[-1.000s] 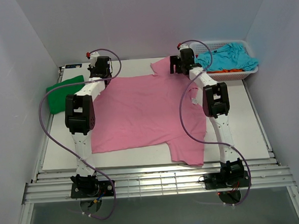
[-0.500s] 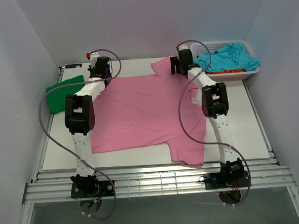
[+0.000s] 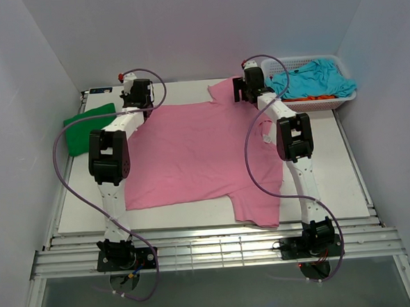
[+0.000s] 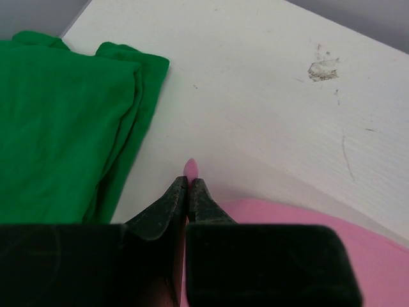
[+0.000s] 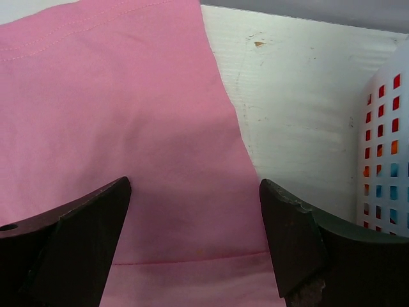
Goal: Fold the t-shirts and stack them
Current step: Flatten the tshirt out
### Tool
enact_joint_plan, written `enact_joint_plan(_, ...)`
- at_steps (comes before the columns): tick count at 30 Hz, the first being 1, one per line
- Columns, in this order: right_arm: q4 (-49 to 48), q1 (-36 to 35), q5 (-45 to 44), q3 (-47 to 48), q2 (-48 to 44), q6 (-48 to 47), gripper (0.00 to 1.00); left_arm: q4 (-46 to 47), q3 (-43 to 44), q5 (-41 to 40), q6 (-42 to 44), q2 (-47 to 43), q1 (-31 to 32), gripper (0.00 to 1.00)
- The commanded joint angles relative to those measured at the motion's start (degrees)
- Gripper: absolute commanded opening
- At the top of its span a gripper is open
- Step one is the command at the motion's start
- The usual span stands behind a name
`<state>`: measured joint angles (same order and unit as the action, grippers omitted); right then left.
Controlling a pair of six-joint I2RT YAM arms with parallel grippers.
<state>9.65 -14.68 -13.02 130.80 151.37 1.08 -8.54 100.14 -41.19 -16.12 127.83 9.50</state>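
Folded bright green cloth t-shirt (image 3: pixel 86 126) blocks far-left edge; white plastic mesh basket (image 3: pixel 346 97) blocks far-right corner. Bare white tabletop (image 3: pixel 331 166) right of large pink cloth t-shirt (image 3: pixel 191 151): passable.

Pink t-shirt (image 3: pixel 191 154) spread at centre, green t-shirt (image 3: pixel 85 124) folded left, turquoise t-shirt (image 3: pixel 315 77) bunched right.

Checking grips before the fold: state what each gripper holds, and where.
Left gripper pinches the pink t-shirt by its far-left corner. Right gripper, open above the same shirt, holds nothing.
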Motion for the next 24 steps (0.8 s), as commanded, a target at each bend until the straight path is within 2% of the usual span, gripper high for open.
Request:
enact_joint_plan(1, -2.5, 4.9, -1.8, 3.1, 0.1, 1.3, 0.88, -0.3, -2.0, -2.0, -0.8, -6.5, -0.2, 0.06)
enact_joint_plan(4, 0.6, 4.4, -3.2, 2.0, -0.9, 1.6, 0.88, -0.3, -5.3, -2.1, -2.2, -8.7, -0.4, 0.06)
enact_joint_plan(7, 2.3, 3.8, -4.1, -3.4, -3.8, 1.0, 0.87, -0.3, -7.6, -1.6, -3.1, -10.2, -0.6, 0.06)
enact_joint_plan(10, -0.4, 3.7, -5.6, -9.8, -8.3, 1.6, 0.81, -0.5, -8.2, -0.7, -3.7, -10.5, -0.7, 0.05)
enact_joint_plan(11, 1.1, 3.6, -5.8, -9.2, -8.3, 1.8, 0.77, -1.0, -8.1, -0.6, -3.8, -10.4, -0.6, 0.06)
enact_joint_plan(15, 8.6, 3.5, -6.1, -2.2, -6.9, 1.3, 0.78, -1.6, -7.9, 0.3, -4.1, -10.7, -0.7, 0.05)
enact_joint_plan(20, -2.6, 3.3, -4.5, -18.1, -16.5, -0.4, 0.82, -1.7, -6.0, 1.9, -4.0, -9.5, -0.7, 0.05)
enact_joint_plan(21, -4.8, 3.3, -2.9, -19.0, -17.2, -0.6, 0.83, -2.0, -5.7, 2.3, -4.1, -9.0, -0.7, 0.05)
enact_joint_plan(24, -3.2, 3.3, 0.2, -15.7, -17.2, -0.8, 0.84, -2.4, -5.4, 2.7, -4.4, -8.5, -0.7, 0.04)
